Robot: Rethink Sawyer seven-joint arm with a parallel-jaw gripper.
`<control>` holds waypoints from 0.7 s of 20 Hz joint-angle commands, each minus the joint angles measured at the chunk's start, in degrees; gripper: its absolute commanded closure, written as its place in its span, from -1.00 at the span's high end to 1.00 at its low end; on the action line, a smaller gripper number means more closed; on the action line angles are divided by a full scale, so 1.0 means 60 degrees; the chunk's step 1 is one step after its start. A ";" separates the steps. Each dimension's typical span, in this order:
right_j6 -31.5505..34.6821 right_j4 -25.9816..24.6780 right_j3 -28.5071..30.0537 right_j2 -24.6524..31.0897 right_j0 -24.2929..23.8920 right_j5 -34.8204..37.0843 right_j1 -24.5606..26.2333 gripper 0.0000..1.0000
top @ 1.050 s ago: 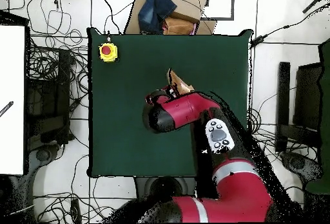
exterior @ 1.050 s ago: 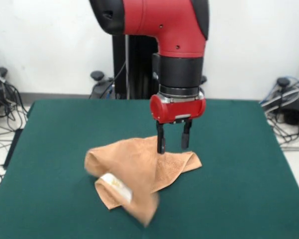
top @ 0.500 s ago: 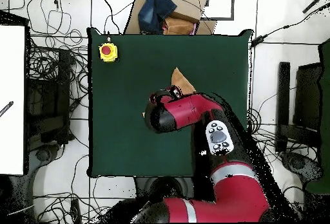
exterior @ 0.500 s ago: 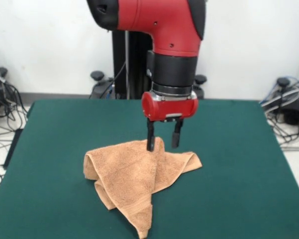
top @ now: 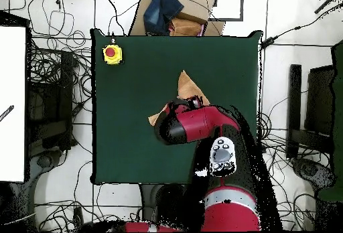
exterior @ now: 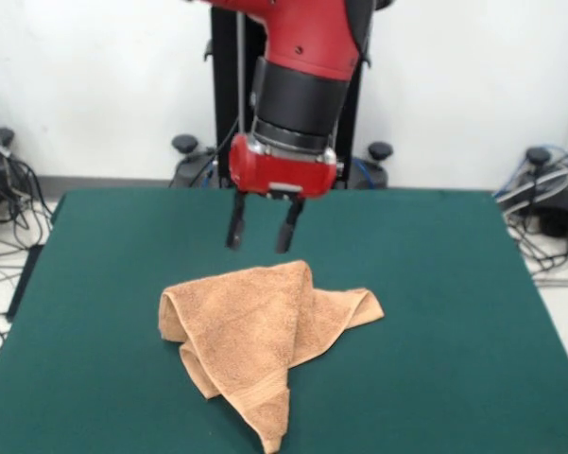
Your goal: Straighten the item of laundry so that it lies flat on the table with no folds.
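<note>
No legible text, label, brand, number or sign anywhere in either view

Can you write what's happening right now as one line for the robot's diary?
gripper: open, empty, above table | towel: crumpled, folded, not flat | table: green | task: unfinished

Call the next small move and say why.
Probably lower the tool onto a loose towel corner, say the one pointing at the table's near edge. The tool hangs open and empty above the towel, which lies in a crumpled, folded heap.
</note>
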 commanded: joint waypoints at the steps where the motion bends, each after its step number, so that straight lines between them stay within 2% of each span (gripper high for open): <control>1: 0.3102 0.0993 0.0244 -0.1546 0.0366 -0.0260 0.0120 1.00; 4: 0.2818 0.1203 0.0078 -0.1377 0.0195 -0.0454 0.0428 1.00; 8: 0.1520 0.1222 -0.0260 0.0019 -0.0927 -0.0238 0.1018 1.00; 14: 0.1071 0.1057 -0.0605 0.0682 -0.1410 -0.0363 0.1475 1.00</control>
